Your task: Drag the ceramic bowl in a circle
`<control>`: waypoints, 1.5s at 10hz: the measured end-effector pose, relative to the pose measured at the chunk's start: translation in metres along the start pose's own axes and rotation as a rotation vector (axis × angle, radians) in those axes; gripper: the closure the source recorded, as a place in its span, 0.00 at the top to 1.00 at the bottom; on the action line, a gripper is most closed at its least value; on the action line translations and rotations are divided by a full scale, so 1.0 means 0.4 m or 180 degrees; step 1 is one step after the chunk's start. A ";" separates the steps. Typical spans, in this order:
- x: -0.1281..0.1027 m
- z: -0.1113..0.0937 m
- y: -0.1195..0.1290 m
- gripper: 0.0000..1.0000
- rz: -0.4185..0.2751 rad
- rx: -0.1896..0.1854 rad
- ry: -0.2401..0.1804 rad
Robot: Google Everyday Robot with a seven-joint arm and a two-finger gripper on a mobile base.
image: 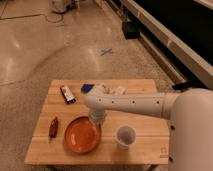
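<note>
Looking over the wooden bench (145,97), where does the ceramic bowl (80,136) sit?

Toward the front, left of centre. It lies flat on the bench with its mouth up, orange-red and glossy, with a darker rim.

And the tool (96,120)?

It points down at the bowl's far right edge, right at the rim. The white arm (137,104) reaches in from the right and bends down to that spot.

Is the tool open or closed? Does it have hold of the bowl?

It is closed, and likely has hold of the bowl. Its tip runs into the rim there, so the grip itself cannot be clearly made out.

What is nearest the bowl?

A small pale cup (125,135) stands upright to its right, near but apart from it. A slim reddish-brown item (53,127) lies to its left, close to the bench's left edge and also clear of the bowl.

Anything farther back?

A dark packet (67,94) lies at an angle near the back left. A small blue item (88,88) sits by the back edge, just right of the packet. Some whitish things (118,90) show behind the arm, too unclear to name.

And off the bench?

A shiny speckled floor with a blue cross mark (105,51) on it.
</note>
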 end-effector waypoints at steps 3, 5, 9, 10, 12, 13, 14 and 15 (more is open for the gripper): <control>0.101 -0.007 -0.041 0.00 -0.0254 -0.0025 0.0172; 0.179 -0.002 -0.028 0.00 -0.0326 -0.0086 0.0279; 0.301 0.016 0.049 0.00 -0.0260 -0.0244 0.0407; 0.317 0.013 0.073 0.00 -0.0229 -0.0291 0.0428; 0.340 -0.009 0.176 0.00 -0.0100 -0.0498 0.0452; 0.337 -0.021 0.219 0.00 -0.0045 -0.0588 0.0446; 0.325 -0.025 0.248 0.00 0.0001 -0.0645 0.0424; 0.296 -0.030 0.291 0.00 0.0064 -0.0726 0.0379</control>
